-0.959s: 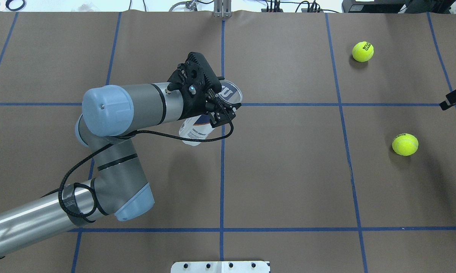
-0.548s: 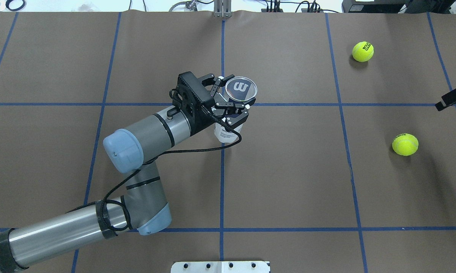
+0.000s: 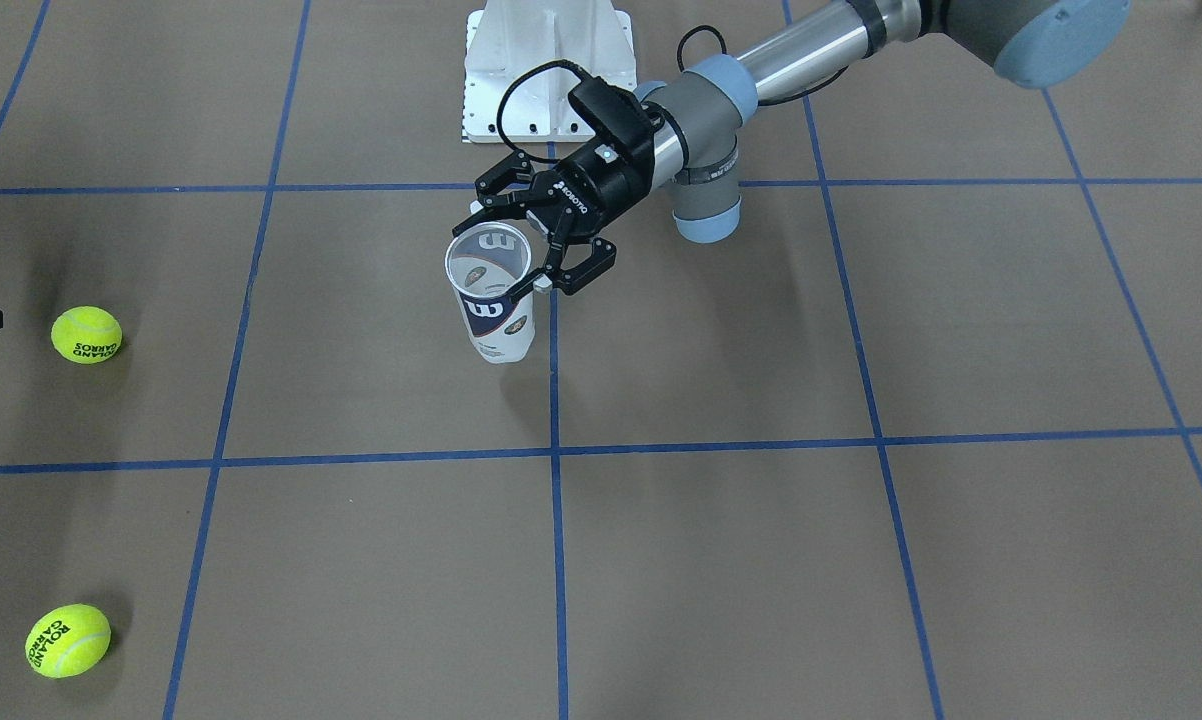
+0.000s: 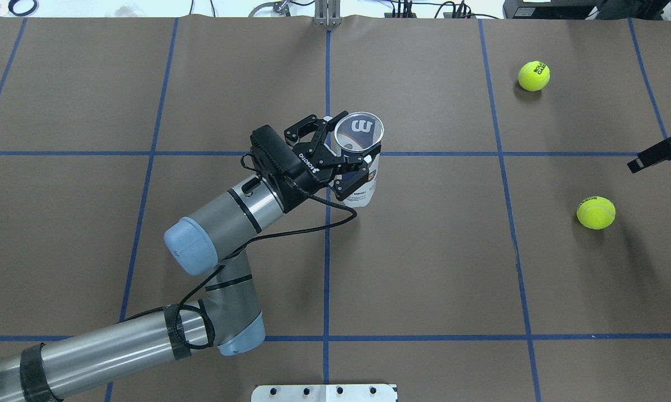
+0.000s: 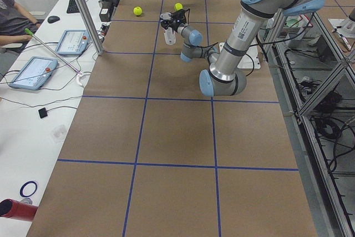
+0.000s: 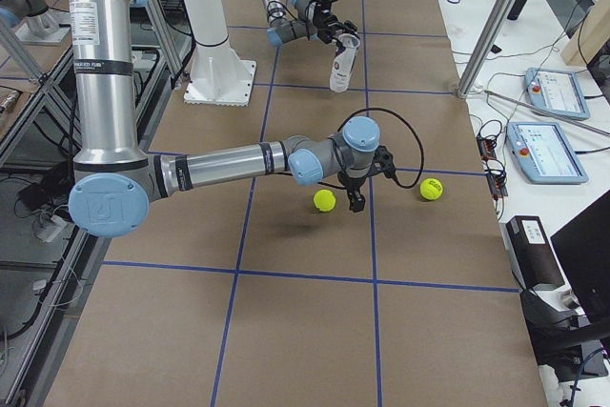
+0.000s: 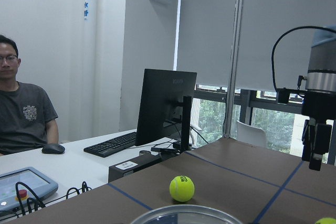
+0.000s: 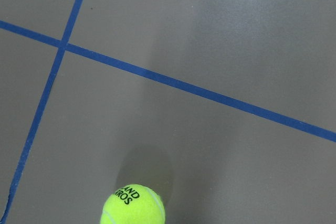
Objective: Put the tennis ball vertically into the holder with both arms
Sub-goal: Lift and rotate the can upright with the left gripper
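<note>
- Nearest the robot, you are looking at the white pedestal base point(image 4: 324, 392) sitting at the edge of the table point(image 4: 425, 268), with the left arm point(image 4: 224, 223) reaching out from that side toward mid-table
- The left gripper point(image 4: 344, 146) is clasping the holder point(image 4: 365, 187) just under its silvery rim, one finger on each side, so you are seeing it closed on the can
- The holder is being held upright with its open mouth facing up and a white "W" showing inside the mouth; it is hanging just on the robot's right of the centre blue tape line point(image 4: 326, 251), close to where that line is crossing another; its base is clear of the table
- Well off to the robot's right, the nearer tennis ball point(image 4: 596, 213) is lying on the brown surface
- The right gripper point(image 6: 370, 183) is hanging fingers-down off to the robot's right of the two balls, touching neither; its fingers are showing well apart, so you are looking at spread jaws holding nothing
- The farther tennis ball point(image 4: 533, 76) is lying beyond it, toward the operators' side
- Past the table's far edge, a person point(image 7: 26, 124) is sitting at a white desk point(image 7: 79, 163) beside a dark monitor point(image 7: 165, 103)
</note>
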Controlling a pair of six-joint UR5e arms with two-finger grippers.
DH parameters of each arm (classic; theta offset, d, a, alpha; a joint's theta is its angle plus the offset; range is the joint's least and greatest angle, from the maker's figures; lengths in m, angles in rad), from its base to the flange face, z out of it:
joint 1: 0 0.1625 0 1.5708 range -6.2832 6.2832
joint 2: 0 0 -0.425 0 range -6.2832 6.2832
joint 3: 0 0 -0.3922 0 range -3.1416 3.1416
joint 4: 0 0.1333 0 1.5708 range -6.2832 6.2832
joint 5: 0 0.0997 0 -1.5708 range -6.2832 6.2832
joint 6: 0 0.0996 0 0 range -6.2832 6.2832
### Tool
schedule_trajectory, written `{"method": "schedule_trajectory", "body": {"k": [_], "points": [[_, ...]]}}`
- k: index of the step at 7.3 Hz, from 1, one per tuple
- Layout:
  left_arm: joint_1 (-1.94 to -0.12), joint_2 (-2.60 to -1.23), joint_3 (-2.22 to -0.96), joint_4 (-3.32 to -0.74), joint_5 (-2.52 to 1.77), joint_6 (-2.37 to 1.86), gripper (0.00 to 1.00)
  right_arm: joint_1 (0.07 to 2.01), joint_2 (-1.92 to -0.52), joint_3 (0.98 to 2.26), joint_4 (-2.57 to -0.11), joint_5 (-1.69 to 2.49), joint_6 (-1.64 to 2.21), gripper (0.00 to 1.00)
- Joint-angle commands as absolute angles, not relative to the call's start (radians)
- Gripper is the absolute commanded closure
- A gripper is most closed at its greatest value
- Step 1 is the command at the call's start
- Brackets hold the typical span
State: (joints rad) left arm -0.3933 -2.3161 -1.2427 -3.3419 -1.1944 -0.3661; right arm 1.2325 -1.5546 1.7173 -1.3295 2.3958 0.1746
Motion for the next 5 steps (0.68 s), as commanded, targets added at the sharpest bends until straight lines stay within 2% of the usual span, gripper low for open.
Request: {"method": "schedule_trajectory", "body": {"k": [1, 5], "points": [[-0.388, -2.283, -1.209, -3.478, -1.19, -0.271, 0.21, 1.207, -1.555, 1.718, -1.322, 2.395, 0.175, 0.01], [-0.371, -2.278, -1.183, -3.488, -1.19, -0.261, 0.19, 1.154, -1.607, 1.738, -1.324, 2.367, 0.176, 0.01]]}}
